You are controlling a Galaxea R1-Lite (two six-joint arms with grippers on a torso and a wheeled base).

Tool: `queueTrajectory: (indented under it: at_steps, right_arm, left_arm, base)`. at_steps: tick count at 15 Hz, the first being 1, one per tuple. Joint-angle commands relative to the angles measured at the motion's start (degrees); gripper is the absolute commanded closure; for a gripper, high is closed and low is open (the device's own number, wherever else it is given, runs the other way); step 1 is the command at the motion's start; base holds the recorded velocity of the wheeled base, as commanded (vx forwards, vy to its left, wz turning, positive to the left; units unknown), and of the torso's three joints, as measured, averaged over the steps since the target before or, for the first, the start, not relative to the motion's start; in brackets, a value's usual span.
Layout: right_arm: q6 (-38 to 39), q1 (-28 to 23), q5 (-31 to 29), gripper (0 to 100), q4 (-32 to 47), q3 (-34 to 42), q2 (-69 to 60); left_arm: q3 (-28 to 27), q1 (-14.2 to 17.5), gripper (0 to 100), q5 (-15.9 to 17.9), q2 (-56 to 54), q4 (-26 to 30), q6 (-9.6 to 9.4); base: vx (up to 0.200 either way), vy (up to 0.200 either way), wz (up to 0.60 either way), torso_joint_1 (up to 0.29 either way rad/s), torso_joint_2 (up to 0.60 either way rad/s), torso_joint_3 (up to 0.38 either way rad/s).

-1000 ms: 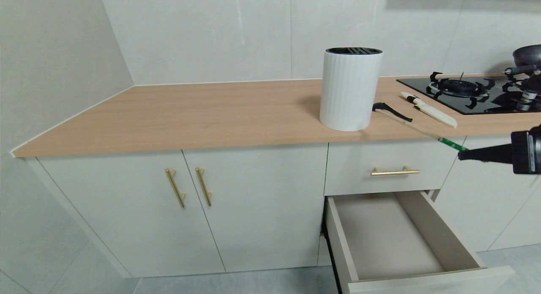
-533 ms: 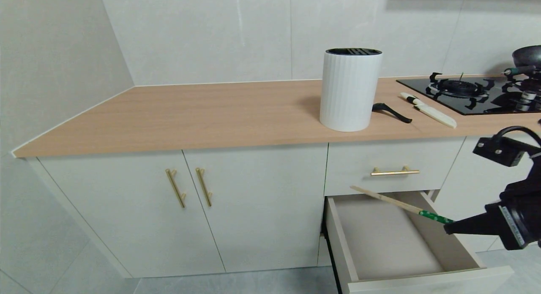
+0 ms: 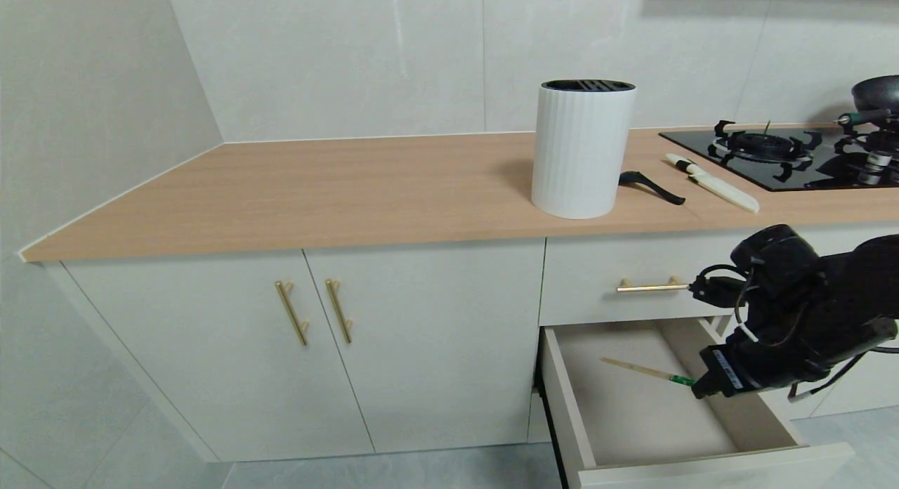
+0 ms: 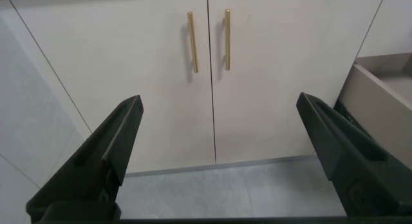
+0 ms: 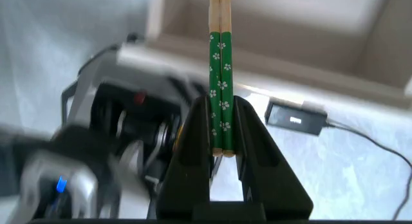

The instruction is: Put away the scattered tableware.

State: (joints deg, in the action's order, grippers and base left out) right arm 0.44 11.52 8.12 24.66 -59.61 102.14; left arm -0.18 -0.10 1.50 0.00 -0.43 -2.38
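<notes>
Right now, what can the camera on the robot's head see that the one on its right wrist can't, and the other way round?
The head view takes in the countertop with the white knife block, a knife, a black-handled utensil and the stove, plus the cabinet doors. The right wrist view reveals, up close, two chopsticks side by side, their green ends printed with white flowers, pinched between the fingers. Both show the right gripper holding the chopsticks over the open drawer.
</notes>
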Motion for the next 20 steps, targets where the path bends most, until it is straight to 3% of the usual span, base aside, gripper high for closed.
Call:
queueTrajectory:
  at_steps: [1,8,14,20]
  right_arm:
    - [0.8,-1.4,0.0,100,-5.0,0.1,9.7]
    - [2.5,-2.6,0.2,100,-17.1,-0.2,17.7]
    - [3.0,-2.2,0.1,100,-22.7,-0.2,18.9]
    - [3.0,-2.1,0.1,100,-26.0,-0.2,19.5]
  left_arm:
    - [0.0,0.0,0,0.0,0.0,0.0,0.00]
    - [0.0,0.0,0,0.0,0.0,0.0,0.00]
    - [0.0,0.0,0,0.0,0.0,0.0,0.00]
    - [0.0,0.0,0,0.0,0.0,0.0,0.00]
  base:
    - [0.000,0.000,0.00,0.000,0.00,0.000]
    - [0.000,0.000,0.00,0.000,0.00,0.000]
    - [0.000,0.000,0.00,0.000,0.00,0.000]
    - [0.000,0.000,0.00,-0.092,0.38,0.281]
